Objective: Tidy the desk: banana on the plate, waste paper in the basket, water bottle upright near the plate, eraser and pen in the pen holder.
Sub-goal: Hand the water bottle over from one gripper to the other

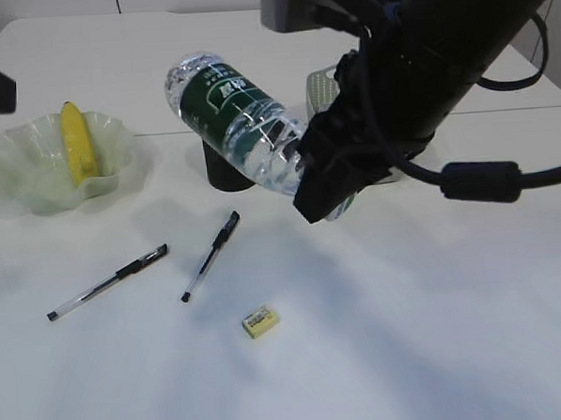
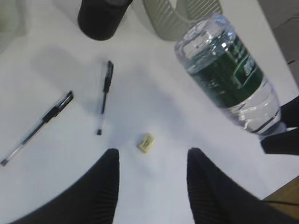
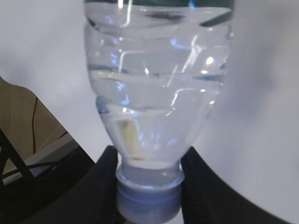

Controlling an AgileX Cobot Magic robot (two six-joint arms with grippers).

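Your right gripper is clamped on the neck of the water bottle, just above the white cap, and carries it tilted in the air over the pen holder, base pointing to 10 o'clock in the exterior view. The bottle looks nearly full, so expect weight swinging away from the neck grip. Its clear plastic is smooth and likely slippery, so turn it upright slowly. Your left gripper hangs spread and empty high up at the far left. The banana already lies in the plate at 9 o'clock. 2 pens lie loose on the smooth white table.
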